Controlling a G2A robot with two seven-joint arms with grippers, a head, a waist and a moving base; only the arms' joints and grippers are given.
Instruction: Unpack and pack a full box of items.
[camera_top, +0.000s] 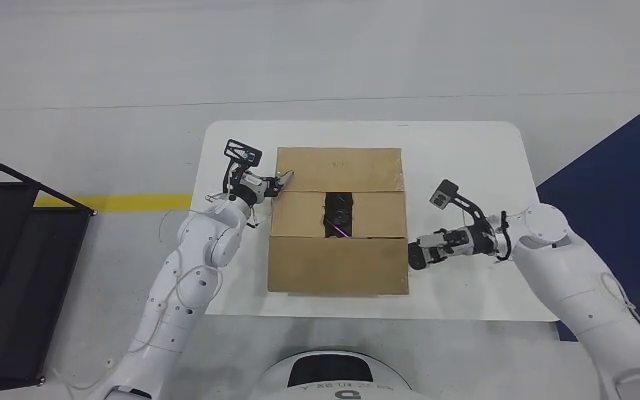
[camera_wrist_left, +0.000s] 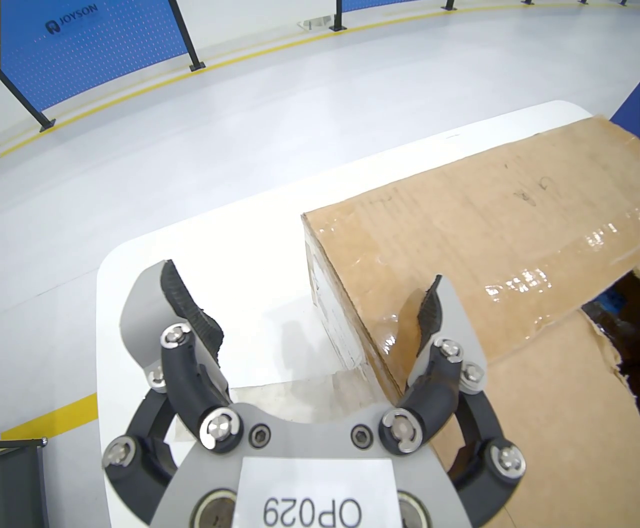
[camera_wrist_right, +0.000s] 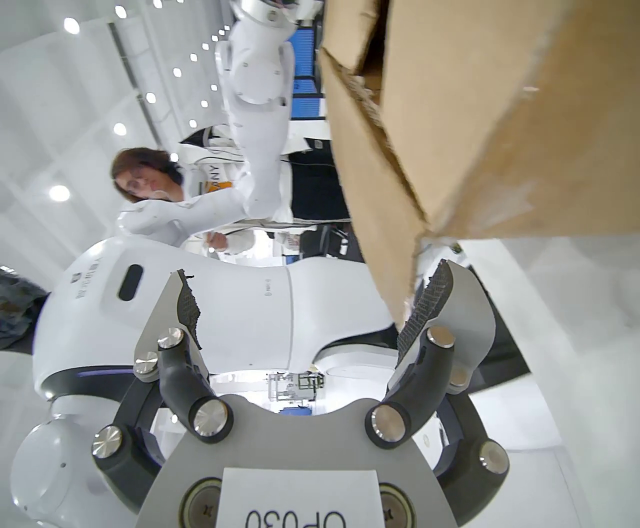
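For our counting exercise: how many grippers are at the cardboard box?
2. The left gripper sits open at the cardboard box's left edge, toward the far end; the right gripper, open, at its right near corner.

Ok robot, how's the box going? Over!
Left gripper open at left edge of box. Right gripper open beside its right side. Box mostly shut, dark gap in middle. Nothing blocking.
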